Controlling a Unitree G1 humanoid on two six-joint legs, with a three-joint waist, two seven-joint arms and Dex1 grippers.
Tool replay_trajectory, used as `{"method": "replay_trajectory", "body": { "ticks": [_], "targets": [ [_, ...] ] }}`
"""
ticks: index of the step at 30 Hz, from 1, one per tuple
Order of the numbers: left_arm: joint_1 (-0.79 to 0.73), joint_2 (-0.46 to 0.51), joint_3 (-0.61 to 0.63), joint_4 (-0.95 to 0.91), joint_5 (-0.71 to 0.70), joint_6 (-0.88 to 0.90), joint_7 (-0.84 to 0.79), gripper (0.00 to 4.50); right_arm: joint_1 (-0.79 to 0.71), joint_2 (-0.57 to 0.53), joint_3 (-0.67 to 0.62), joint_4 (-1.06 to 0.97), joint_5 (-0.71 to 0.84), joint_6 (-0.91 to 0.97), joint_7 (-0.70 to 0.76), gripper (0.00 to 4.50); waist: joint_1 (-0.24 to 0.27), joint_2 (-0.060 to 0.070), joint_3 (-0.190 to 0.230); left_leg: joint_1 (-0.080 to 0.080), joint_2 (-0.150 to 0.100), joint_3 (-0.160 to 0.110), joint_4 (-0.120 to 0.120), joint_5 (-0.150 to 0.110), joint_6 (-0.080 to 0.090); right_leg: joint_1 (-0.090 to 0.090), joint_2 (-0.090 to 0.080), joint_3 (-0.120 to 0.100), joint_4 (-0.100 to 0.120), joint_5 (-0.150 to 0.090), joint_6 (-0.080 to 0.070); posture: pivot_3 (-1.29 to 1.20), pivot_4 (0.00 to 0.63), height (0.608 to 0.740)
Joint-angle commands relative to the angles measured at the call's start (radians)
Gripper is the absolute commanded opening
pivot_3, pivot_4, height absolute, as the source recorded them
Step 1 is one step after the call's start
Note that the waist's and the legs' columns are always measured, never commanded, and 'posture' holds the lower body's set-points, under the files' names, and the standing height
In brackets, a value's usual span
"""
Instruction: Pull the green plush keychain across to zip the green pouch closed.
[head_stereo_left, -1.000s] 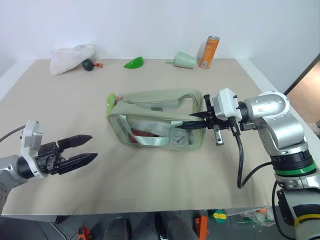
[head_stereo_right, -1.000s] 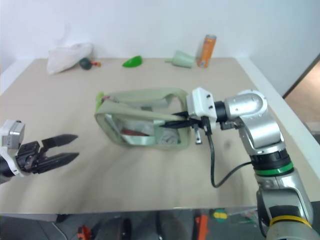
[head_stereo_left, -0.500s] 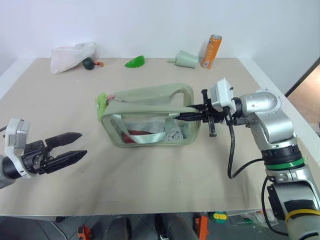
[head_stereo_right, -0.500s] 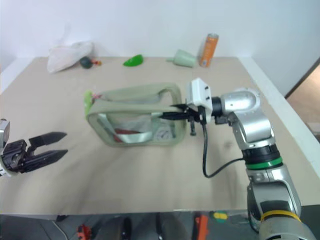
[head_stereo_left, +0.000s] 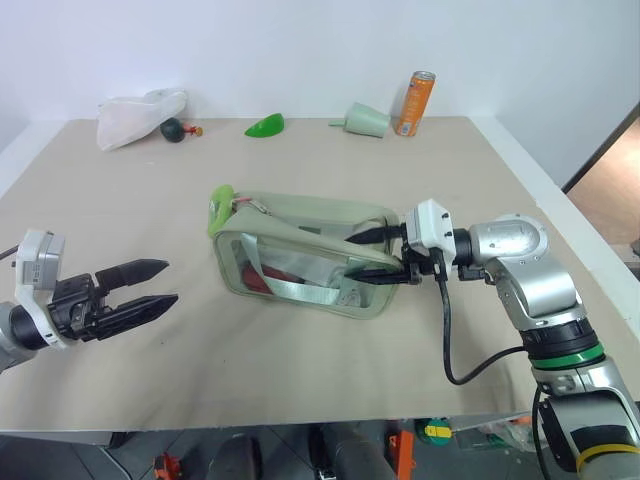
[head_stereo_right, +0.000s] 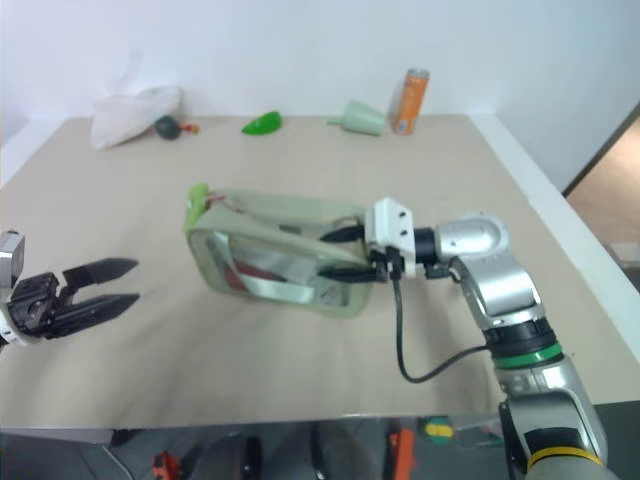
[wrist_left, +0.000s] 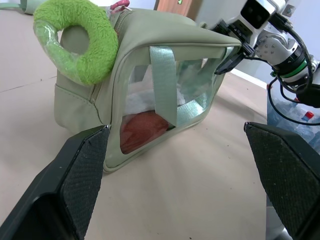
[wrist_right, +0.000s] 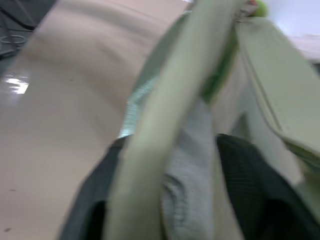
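Observation:
The green pouch (head_stereo_left: 300, 255) stands upright in the middle of the table, with red and white things showing through its clear window. The green plush keychain (head_stereo_left: 221, 206) sits at the pouch's left end, a lime ring (wrist_left: 75, 42) on the zipper there. My right gripper (head_stereo_left: 350, 256) is at the pouch's right end, open, its fingers one above the other. The pouch's rim runs between them. My left gripper (head_stereo_left: 170, 282) hovers open left of the pouch, well apart from it, pointing at the keychain end.
Along the table's far edge stand a white cloth bag (head_stereo_left: 135, 113), a small dark ball (head_stereo_left: 176, 128), a glossy green leaf piece (head_stereo_left: 267, 125), a pale green funnel (head_stereo_left: 365, 119) and an orange can (head_stereo_left: 417, 103). The table's right edge runs close behind my right arm.
My right gripper has gone from shut on the rim to open and has sunk a little. The pouch's raised right end has dropped back onto the table. The left gripper has drawn back a little to the left.

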Motion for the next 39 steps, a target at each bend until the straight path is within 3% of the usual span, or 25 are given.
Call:
{"method": "replay_trajectory", "body": {
  "ticks": [1, 2, 8, 14, 22, 38, 39],
  "targets": [
    [-0.017, -0.001, -0.004, -0.023, -0.013, 0.004, 0.008, 4.47, -0.041, -0.020, -0.072, -0.024, 0.025, 0.036, -0.038, 4.23, 0.002, 0.000, 0.000, 0.000, 0.000, 0.000, 0.000, 0.000, 0.000, 0.000, 0.000, 0.000, 0.000, 0.000, 0.000, 0.00, 0.150, 0.740],
    [-0.020, -0.003, -0.008, -0.023, -0.013, 0.005, 0.009, 4.47, -0.037, -0.040, -0.080, -0.047, 0.049, 0.085, -0.025, 4.42, 0.003, 0.000, 0.000, 0.000, 0.000, 0.000, 0.000, 0.000, -0.001, 0.000, 0.000, 0.000, 0.000, -0.001, -0.001, 0.00, 0.150, 0.740],
    [-0.045, -0.007, -0.026, -0.014, -0.015, 0.010, 0.015, 4.47, -0.020, -0.169, -0.193, -0.197, 0.336, 0.466, 0.029, 4.42, 0.006, 0.000, 0.000, -0.003, -0.002, -0.001, -0.001, -0.002, -0.002, -0.001, -0.003, 0.000, 0.000, -0.003, -0.002, 0.00, 0.150, 0.740],
    [-0.072, -0.014, -0.047, -0.006, -0.011, 0.015, 0.023, 4.47, 0.060, -0.246, -0.303, -0.273, 0.485, 0.575, 0.049, 4.42, 0.004, 0.000, 0.000, -0.003, -0.003, -0.002, 0.000, -0.003, -0.002, 0.000, -0.004, 0.000, -0.001, -0.004, -0.001, 0.00, 0.150, 0.740],
    [-0.103, -0.010, -0.058, 0.005, -0.019, 0.026, 0.034, 4.47, 0.263, -0.329, -0.381, -0.399, 0.429, 0.541, -0.014, 4.42, 0.005, 0.000, 0.000, -0.002, -0.003, -0.002, 0.000, -0.002, -0.002, 0.001, -0.003, -0.001, -0.001, -0.003, 0.000, 0.00, 0.150, 0.740],
    [-0.266, -0.023, -0.069, -0.051, -0.106, 0.075, 0.107, 4.47, 0.271, -0.259, -0.253, -0.407, 0.329, 0.455, -0.107, 4.42, 0.004, 0.000, 0.000, -0.002, -0.004, -0.001, 0.000, -0.003, -0.002, 0.001, -0.003, 0.001, -0.001, -0.003, 0.001, 0.00, 0.150, 0.740],
    [-0.266, -0.024, -0.070, -0.056, -0.107, 0.076, 0.110, 4.47, 0.270, -0.256, -0.250, -0.405, 0.329, 0.453, -0.107, 4.19, 0.004, 0.000, 0.000, -0.002, -0.004, -0.002, 0.000, -0.003, -0.003, 0.001, -0.003, 0.001, -0.001, -0.003, 0.001, 0.00, 0.150, 0.740]
  ]
}}
